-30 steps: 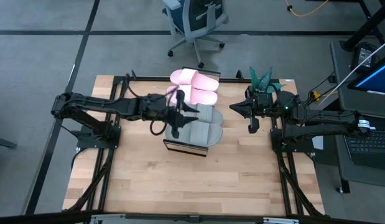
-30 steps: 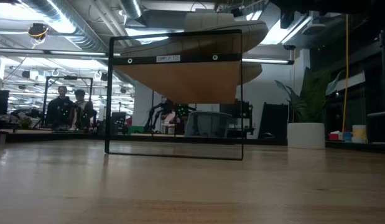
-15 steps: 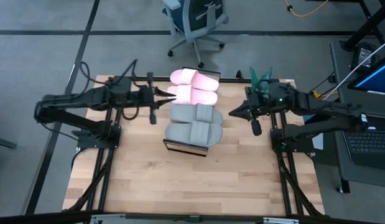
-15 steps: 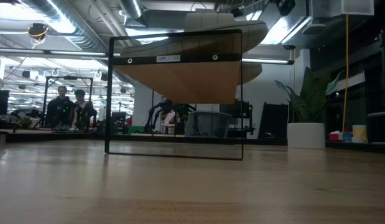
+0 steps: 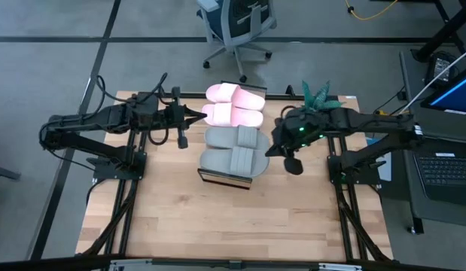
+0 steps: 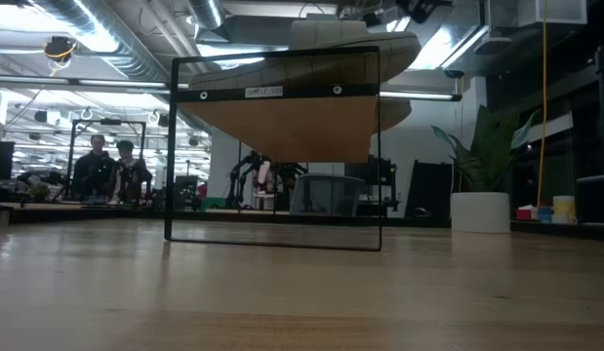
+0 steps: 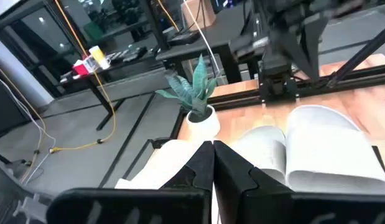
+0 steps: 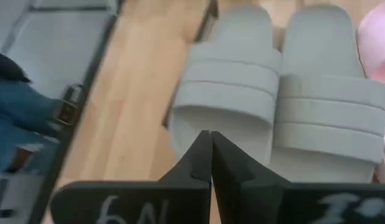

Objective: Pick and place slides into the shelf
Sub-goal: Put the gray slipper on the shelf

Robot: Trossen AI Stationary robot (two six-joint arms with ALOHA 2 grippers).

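Note:
Two pale pink slides (image 5: 236, 105) and two grey-green slides (image 5: 235, 149) lie side by side, soles down, on top of the shelf (image 5: 223, 179) in the table's middle. In the low view the shelf's dark frame (image 6: 272, 93) is seen end-on, with the slides (image 6: 350, 44) on top. My left gripper (image 5: 196, 114) is shut, raised, just left of the pink slides (image 7: 329, 149). My right gripper (image 5: 272, 147) is shut and slants down toward the right ends of the grey-green slides (image 8: 242, 93); it touches nothing that I can see.
A small potted plant (image 5: 319, 98) stands at the table's far right. An office chair (image 5: 236, 26) is beyond the far edge, a laptop desk (image 5: 443, 98) to the right. Bare wood tabletop (image 5: 233, 222) lies on the near side. People (image 6: 111, 171) stand far off in the room.
My left gripper has drawn back from over the grey-green slides toward the table's left and far side, risen, rolled and shut with nothing in it. My right gripper has come in toward the grey-green slides from the right and tipped its fingers downward. The slides have stayed in place.

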